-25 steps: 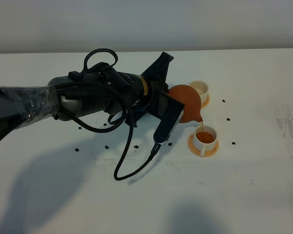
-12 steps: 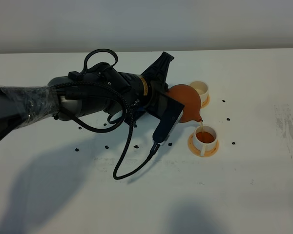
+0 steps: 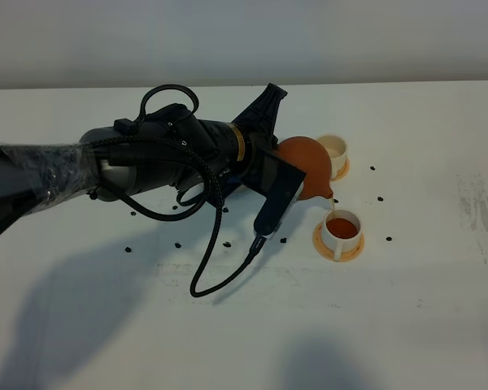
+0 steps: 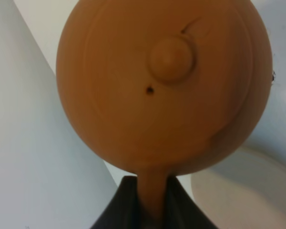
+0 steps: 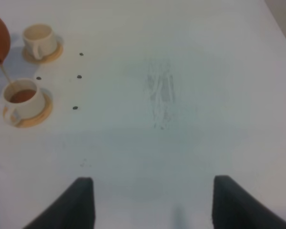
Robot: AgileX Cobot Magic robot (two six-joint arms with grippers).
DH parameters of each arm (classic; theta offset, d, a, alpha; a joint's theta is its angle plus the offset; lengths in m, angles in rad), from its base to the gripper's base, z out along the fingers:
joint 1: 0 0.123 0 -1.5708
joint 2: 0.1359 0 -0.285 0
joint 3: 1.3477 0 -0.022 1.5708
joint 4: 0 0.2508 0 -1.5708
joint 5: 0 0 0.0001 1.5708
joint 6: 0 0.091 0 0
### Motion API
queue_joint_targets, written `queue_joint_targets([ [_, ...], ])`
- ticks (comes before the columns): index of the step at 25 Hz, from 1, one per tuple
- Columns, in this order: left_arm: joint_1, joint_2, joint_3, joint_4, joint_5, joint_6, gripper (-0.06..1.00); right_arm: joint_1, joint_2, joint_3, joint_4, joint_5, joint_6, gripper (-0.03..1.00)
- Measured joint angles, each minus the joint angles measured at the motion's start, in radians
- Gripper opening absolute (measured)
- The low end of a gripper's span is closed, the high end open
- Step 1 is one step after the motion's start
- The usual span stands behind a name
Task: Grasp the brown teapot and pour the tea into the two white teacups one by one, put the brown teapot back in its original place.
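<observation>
The brown teapot (image 3: 311, 160) hangs tilted over the table, its spout pointing down at the nearer white teacup (image 3: 342, 230). A thin stream of tea runs into that cup (image 5: 23, 98), which holds orange-brown tea. The farther teacup (image 3: 333, 148) stands just behind the teapot with a pale inside (image 5: 38, 39). My left gripper (image 4: 152, 206) is shut on the teapot's side handle, below the knobbed lid (image 4: 171, 59). In the right wrist view my right gripper (image 5: 152, 202) stands open over bare table, well to the right of the cups. The original place is hidden.
Each cup sits on an orange-tan coaster (image 3: 324, 244). Small dark specks (image 3: 379, 197) lie scattered around the cups and under the left arm (image 3: 163, 158). A black cable (image 3: 220, 272) loops down from the wrist onto the table. Grey scuff marks (image 3: 478, 213) sit at the far right.
The teapot and left wrist have lifted and tipped slightly more. The stream keeps running into the nearer cup.
</observation>
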Motion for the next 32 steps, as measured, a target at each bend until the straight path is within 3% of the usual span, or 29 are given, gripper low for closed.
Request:
queue_joint_targets([
  [19, -0.009, 0.000, 0.000, 0.139, -0.017, -0.041, 0.08, 0.000, 0.000, 0.000, 0.000, 0.000, 0.001, 0.51],
  [32, -0.009, 0.000, 0.000, 0.186, -0.046, -0.042, 0.08, 0.000, 0.000, 0.000, 0.000, 0.000, 0.000, 0.51],
])
